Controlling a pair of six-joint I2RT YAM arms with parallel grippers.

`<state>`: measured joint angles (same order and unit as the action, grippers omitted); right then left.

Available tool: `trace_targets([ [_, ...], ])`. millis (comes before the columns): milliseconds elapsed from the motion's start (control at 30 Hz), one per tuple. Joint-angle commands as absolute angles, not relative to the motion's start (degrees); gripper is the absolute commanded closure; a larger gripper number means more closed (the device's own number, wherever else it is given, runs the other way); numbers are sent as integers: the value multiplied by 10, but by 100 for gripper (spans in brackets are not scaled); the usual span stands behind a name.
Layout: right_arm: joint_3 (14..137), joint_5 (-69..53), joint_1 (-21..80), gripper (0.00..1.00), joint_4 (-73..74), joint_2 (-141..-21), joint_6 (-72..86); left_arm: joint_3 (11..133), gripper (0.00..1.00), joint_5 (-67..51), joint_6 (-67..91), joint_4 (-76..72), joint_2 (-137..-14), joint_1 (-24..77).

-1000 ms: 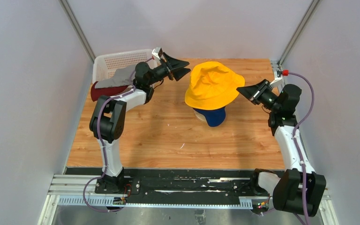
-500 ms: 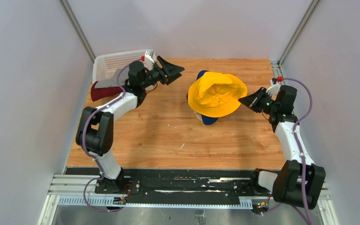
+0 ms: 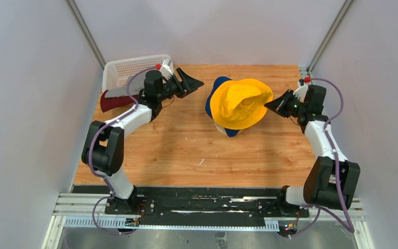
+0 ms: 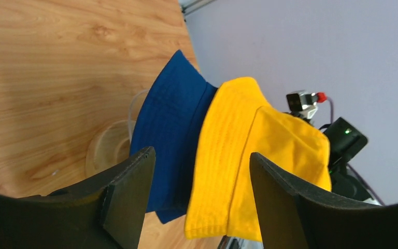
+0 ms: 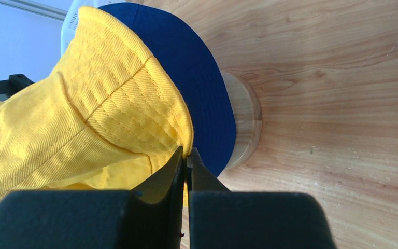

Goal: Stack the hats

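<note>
At the far left, a dark red hat [image 3: 115, 100] lies against the white basket [image 3: 124, 70]. The left gripper [image 3: 193, 83] hangs wide open and empty, just left of the hats. The yellow hat [image 3: 241, 104] sits crooked over the blue hat [image 3: 215, 98] on the clear stand [image 5: 246, 124]. The right gripper [image 3: 269, 106] is pinched tight on the yellow hat's right brim.

A wood-grain surface [image 3: 186, 150] of light brown planks fills the middle, with a few small pale scuffs near its centre. Plain pale grey walls close it in: the back wall [image 3: 207, 26] at 12 o'clock, a side wall [image 3: 26, 104] at 9 and another [image 3: 383, 78] at 3. Slanted metal posts [image 3: 85, 32] rise at 11 and 1. A black and aluminium rail [image 3: 207, 205] borders the 6 o'clock edge. Light is even, shadows soft.
</note>
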<state>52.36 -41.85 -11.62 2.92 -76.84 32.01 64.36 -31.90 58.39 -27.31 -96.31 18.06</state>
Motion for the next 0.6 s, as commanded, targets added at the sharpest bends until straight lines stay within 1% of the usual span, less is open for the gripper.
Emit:
trace_targets([
  [0, 555, -407, -93, 99, 20, -775, 315, 649, 28, -320, 542, -272, -982, 201],
  [233, 573, -389, -64, 99, 16, -789, 321, 674, 29, -339, 529, -272, -1016, 232],
  [567, 577, -382, -62, 99, 15, -790, 321, 680, 31, -364, 529, -273, -1045, 239],
])
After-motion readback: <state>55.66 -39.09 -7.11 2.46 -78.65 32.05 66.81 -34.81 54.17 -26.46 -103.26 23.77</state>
